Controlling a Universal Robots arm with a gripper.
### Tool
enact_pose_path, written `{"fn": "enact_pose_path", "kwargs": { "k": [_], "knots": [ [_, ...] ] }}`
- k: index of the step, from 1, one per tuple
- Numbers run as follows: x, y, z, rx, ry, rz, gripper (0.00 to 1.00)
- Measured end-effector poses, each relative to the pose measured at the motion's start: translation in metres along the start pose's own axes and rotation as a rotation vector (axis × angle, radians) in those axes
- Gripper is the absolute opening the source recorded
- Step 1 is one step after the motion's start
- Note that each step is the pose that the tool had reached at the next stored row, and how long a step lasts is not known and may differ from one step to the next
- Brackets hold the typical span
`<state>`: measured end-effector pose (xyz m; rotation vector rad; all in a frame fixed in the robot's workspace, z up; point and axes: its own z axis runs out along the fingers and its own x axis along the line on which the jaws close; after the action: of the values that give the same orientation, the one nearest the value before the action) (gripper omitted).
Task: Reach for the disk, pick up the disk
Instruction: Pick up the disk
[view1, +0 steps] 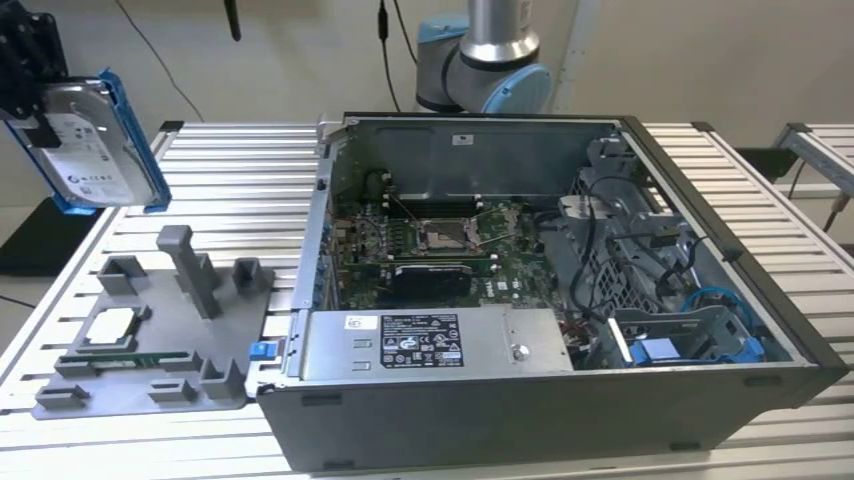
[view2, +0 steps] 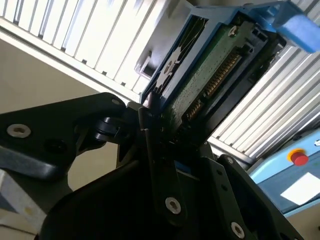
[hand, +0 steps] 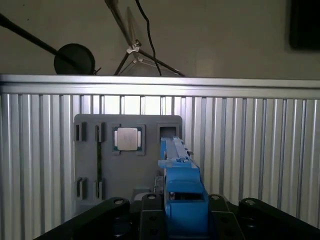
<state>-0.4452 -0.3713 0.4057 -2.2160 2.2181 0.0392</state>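
Fingers (view2: 149, 150) clamp disk (view1: 100, 125), label (view1: 83, 155) in exterior view

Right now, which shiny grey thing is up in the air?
The disk, with blue rails, held up above the table; the chip lies on its tray.

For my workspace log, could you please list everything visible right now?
disk: one, silver-grey with blue rails, held aloft at the exterior view's left.
processor chip: one, silver, on the fixture plate.
fixture plate: one, grey, on the table beside the computer case.
computer case: one, dark grey, open, mid-table.
power supply box: one, grey, inside the computer case.
table: one, silver, slatted, across the scene.
arm: one, silver and blue, behind the computer case.
pincer: one, black, shut on the disk.
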Motion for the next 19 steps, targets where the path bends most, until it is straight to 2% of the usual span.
{"fn": "enact_pose_path", "kwargs": {
  "k": [19],
  "knots": [
    [-0.0014, 0.0009, -0.0655, 0.0000, 0.0000, 0.000, 0.00]
  ]
}}
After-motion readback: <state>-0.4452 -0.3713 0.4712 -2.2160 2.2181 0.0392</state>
